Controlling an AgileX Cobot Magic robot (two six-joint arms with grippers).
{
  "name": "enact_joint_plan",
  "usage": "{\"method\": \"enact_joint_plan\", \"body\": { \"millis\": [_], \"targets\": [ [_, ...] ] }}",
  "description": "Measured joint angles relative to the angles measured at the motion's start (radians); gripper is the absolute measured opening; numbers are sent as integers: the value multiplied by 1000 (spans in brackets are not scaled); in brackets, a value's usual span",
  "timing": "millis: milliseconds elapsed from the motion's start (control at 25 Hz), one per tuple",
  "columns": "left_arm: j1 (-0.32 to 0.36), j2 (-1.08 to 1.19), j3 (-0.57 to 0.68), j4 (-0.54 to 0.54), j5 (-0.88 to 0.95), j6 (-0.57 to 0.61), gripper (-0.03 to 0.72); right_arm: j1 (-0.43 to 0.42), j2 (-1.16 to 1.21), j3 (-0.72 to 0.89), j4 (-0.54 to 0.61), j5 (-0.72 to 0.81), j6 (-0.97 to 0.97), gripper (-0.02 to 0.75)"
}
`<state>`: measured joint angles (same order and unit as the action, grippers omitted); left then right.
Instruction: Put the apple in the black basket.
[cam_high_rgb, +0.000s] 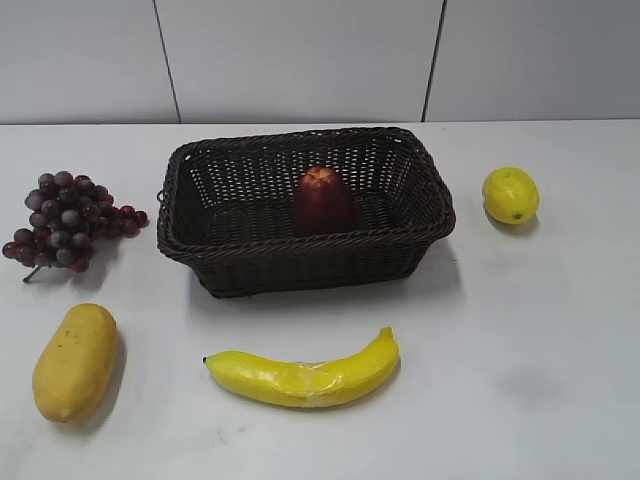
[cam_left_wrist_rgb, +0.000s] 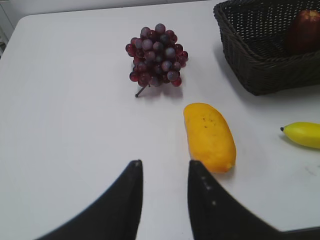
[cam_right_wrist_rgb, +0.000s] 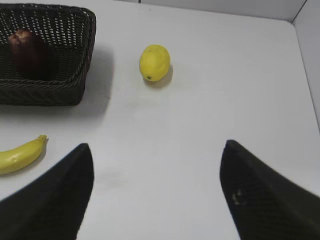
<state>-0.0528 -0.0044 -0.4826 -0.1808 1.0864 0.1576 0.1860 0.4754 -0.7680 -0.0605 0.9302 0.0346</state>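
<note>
Both grippers are hanging empty: our left gripper is showing a narrow gap between its fingers, our right gripper is spread wide. Further out, the apple is standing upright inside the black basket. We are judging it firm, glossy, likely slippery; grasping its broad middle looks safest.
</note>
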Motion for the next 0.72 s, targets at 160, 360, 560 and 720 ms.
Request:
{"method": "enact_joint_plan", "body": {
  "millis": [160,360,560,720],
  "targets": [
    [0,0,0,0,0,0,236,0,-229,79,0,10,-1,594],
    [0,0,0,0,0,-1,236,0,-397,158,0,123,-1,594],
    [0,0,0,0,0,-1,236,0,-432,229,0,187,-6,594],
    [0,0,0,0,0,-1,236,0,-432,240,5,187,-23,594]
  ]
}}
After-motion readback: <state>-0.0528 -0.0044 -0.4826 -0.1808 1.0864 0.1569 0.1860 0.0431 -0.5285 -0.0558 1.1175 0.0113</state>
